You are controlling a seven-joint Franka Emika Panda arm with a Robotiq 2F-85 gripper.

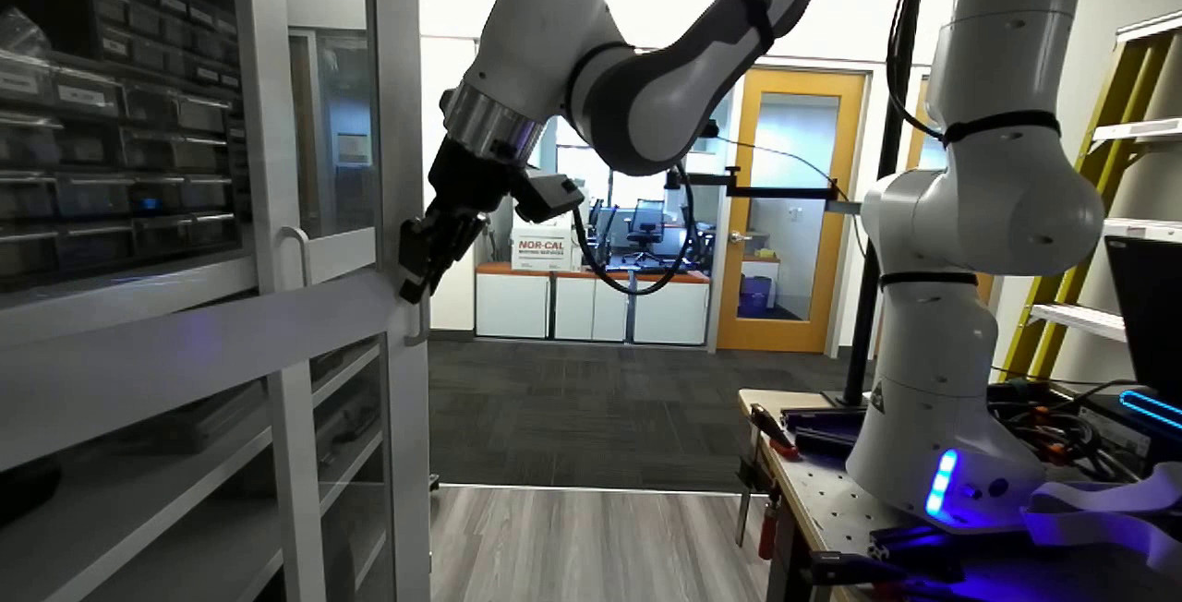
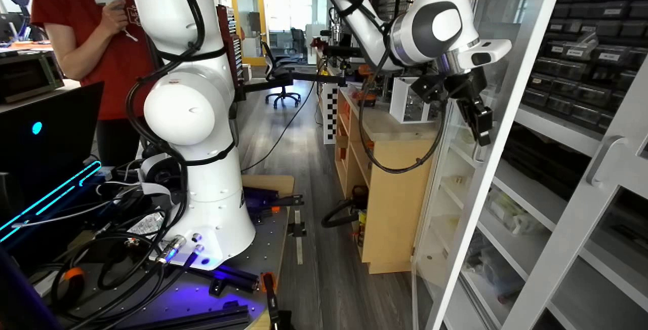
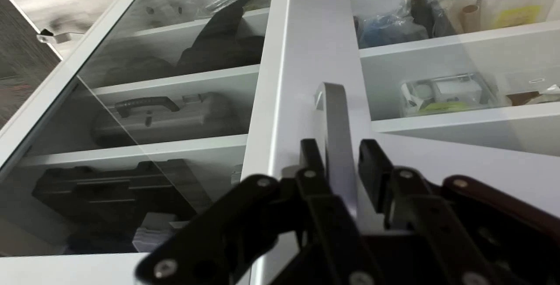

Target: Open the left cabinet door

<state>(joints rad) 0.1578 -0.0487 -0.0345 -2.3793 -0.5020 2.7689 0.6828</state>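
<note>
Left cabinet door, ajar, across a strip of floor from the facing edge of the worktop; free edge turned outward toward that edge, long axis upright. The gripper stands with fingers spread astride the pull handle; contact cannot be determined. Alongside, the twin glass door.

Has handle between parted fingers, slim gap at wrist-view right; has left cabinet door just behind; leaves opening beside twin door.
</note>
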